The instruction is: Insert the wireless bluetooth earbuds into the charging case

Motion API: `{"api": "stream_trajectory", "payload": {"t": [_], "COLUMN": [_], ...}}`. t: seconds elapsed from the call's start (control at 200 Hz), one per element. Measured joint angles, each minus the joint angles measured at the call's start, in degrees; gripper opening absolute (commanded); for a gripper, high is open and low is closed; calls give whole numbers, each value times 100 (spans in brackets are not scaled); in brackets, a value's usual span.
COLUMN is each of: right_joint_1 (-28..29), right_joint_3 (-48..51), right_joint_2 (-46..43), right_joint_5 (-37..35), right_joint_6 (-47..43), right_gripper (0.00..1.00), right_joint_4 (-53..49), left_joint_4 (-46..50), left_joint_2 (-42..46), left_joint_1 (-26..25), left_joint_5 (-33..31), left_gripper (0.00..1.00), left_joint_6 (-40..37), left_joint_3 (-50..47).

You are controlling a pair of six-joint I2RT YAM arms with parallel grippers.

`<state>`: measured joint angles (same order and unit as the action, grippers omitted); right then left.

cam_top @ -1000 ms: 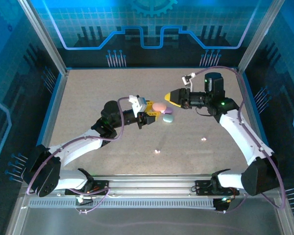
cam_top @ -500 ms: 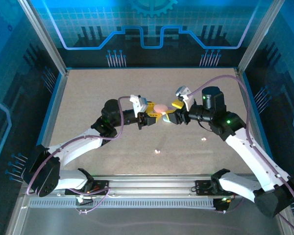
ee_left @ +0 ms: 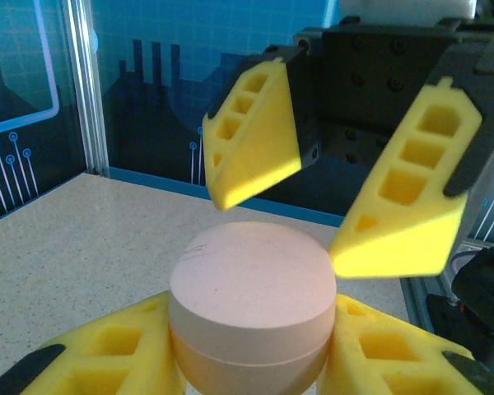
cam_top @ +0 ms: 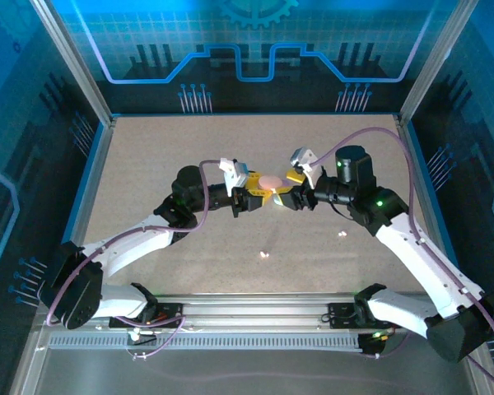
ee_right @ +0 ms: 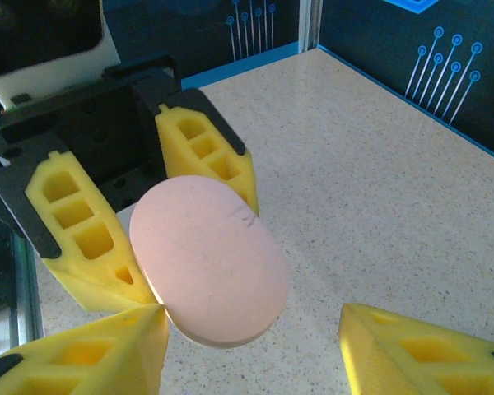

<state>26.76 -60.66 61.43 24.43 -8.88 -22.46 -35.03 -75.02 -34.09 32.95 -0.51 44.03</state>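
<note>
Charging case (ee_left: pixel 251 288), pink and closed, is at the middle of the table (cam_top: pixel 148 156), clamped in the left gripper (cam_top: pixel 262 188). The right gripper (ee_right: pixel 255 350) straddles its lid, jaws apart: better to pinch the lid alone and lift squarely. Earbuds (cam_top: pixel 264 254) lie loose nearer the arm bases.

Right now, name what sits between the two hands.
The pink charging case, gripped by the left hand, the right hand open near it; seen in both wrist views.

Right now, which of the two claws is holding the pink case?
The left claw: its fingers press both sides of the pink case. The right claw stands open, not closed on it.
</note>
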Motion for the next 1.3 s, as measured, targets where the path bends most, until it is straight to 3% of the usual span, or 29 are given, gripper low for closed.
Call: {"api": "stream_trajectory", "payload": {"t": [0.285, 0.961, 1.301], "right_joint_1": [22, -282, -332], "right_joint_3": [63, 31, -87], "right_joint_2": [0, 17, 92], "right_joint_5": [-2, 455, 299], "right_joint_6": [-76, 848, 977], "right_gripper": [57, 55, 55], "right_joint_4": [26, 63, 109], "left_joint_4": [-35, 682, 909], "left_joint_2": [-2, 7, 7], "left_joint_1": [-4, 0, -2], "left_joint_5": [57, 68, 140], "left_gripper": [24, 22, 23], "left_joint_6": [46, -413, -431], "left_joint_3": [52, 275, 275]}}
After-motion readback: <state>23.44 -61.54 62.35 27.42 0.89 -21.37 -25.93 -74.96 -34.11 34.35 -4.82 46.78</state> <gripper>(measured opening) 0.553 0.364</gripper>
